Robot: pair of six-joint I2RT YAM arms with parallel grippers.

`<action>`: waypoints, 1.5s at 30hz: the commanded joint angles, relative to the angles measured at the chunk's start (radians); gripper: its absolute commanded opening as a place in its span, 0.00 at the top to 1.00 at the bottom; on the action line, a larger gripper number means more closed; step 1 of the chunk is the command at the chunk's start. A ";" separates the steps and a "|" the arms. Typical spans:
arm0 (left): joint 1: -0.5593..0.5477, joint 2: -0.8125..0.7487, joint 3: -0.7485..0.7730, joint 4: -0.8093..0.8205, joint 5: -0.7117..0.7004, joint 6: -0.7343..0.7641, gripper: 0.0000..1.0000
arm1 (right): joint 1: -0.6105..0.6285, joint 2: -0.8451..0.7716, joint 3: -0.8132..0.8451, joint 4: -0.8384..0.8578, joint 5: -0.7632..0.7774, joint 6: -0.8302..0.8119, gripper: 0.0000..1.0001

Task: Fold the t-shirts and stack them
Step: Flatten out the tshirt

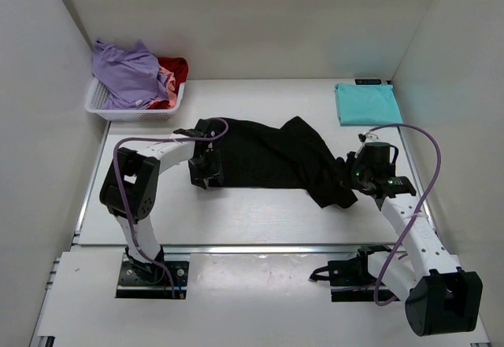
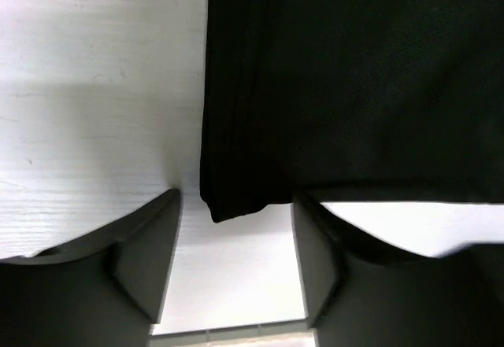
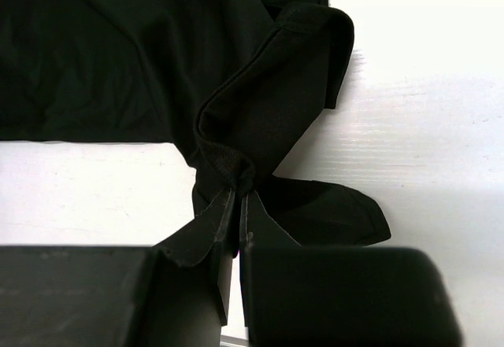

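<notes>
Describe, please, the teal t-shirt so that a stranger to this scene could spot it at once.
Look to the far right corner of the white table, beyond the right claw. The teal t-shirt lies there flat. It is the only neatly folded one: the black t-shirt sprawls mid-table, and the lavender t-shirt is heaped in the basket.

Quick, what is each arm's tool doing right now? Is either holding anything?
Left tool: open, a corner of the black t-shirt in its gap, not gripped.
Right tool: closed, pinching a fold of the black t-shirt.
</notes>
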 commanded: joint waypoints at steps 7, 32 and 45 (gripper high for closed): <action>0.000 0.009 -0.029 0.035 -0.096 -0.010 1.00 | -0.024 -0.057 -0.004 -0.037 0.029 -0.029 0.43; 0.104 -0.160 -0.092 0.021 -0.028 0.026 1.00 | 0.039 0.264 0.054 -0.283 0.046 0.083 0.18; 0.160 -0.213 0.036 0.013 0.055 0.016 1.00 | -0.011 0.201 0.209 -0.232 -0.095 0.115 1.00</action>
